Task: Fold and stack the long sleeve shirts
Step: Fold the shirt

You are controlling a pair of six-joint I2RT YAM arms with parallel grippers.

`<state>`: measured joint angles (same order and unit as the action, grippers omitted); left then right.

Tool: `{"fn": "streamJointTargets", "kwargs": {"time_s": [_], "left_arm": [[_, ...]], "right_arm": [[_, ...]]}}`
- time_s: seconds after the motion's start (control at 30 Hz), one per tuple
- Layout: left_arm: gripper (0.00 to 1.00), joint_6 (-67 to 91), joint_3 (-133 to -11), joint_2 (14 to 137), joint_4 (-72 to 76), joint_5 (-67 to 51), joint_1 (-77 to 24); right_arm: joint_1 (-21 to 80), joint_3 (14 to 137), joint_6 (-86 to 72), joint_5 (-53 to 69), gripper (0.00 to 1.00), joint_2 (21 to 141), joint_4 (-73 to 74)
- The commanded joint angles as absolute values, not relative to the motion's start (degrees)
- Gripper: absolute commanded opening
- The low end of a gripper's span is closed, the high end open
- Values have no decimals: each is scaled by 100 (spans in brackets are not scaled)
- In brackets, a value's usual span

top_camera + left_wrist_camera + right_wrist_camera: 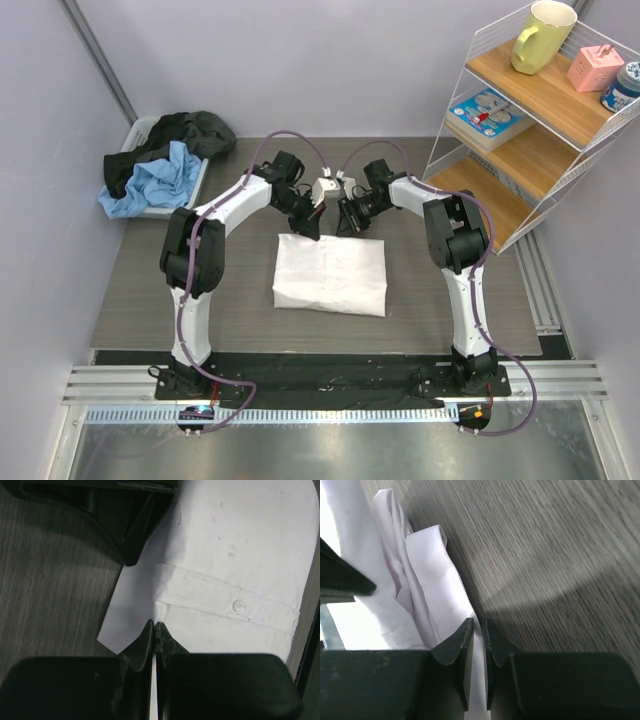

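Observation:
A white long sleeve shirt (pixel 330 275) lies folded into a rectangle on the grey table, between the two arms. Both grippers sit side by side at its far edge. My left gripper (pixel 313 226) (pixel 154 625) is shut on a thin edge of the white cloth, close to the buttoned placket (pixel 235 605). My right gripper (pixel 350 222) (pixel 478 622) has its jaws pressed close together with a strip of the same white shirt (pixel 425 570) running between them. Bunched folds of cloth rise to the left of that gripper.
A white bin (pixel 140 135) at the back left holds dark clothes (pixel 190 130) and a light blue garment (pixel 150 185). A wire shelf unit (pixel 520 150) at the back right carries a yellow mug (pixel 540 35), a pink box and other items.

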<state>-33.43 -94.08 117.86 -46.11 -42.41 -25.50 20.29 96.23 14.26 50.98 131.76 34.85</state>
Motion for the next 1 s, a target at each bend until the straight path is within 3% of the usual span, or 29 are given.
{"fn": "streamJointTargets", "kwargs": {"time_s": [0.0,0.2,0.33,0.5,0.7,0.77,0.87,0.97], "left_arm": [[0,-3322,-9826,11979,-4324,-4166,-2487],[0,-3278,-10002,12296,-4289,-3973,-2444],[2,-3270,-10002,12410,-4227,-3859,-2373],[37,-3182,-10266,12288,-4500,-4113,-2154],[61,-2812,-9897,11559,-4710,-4377,-1653],[67,-2847,-9818,11479,-5009,-4491,-1565],[70,-2813,-9590,11417,-5159,-4544,-1529],[70,-2760,-9378,11452,-5107,-4395,-1521]], "right_arm": [[2066,9641,1652,4939,19,13263,3639],[1969,9896,1705,4747,21,13280,3700],[1793,10230,1871,4413,30,13158,3928],[1425,10556,1960,4140,54,12763,4254],[1002,10187,2293,4201,68,12051,4605],[993,9959,2591,4332,71,11892,4851],[1002,9651,2750,4552,79,11681,4983],[1002,9449,2865,4570,81,11654,4992]]}}
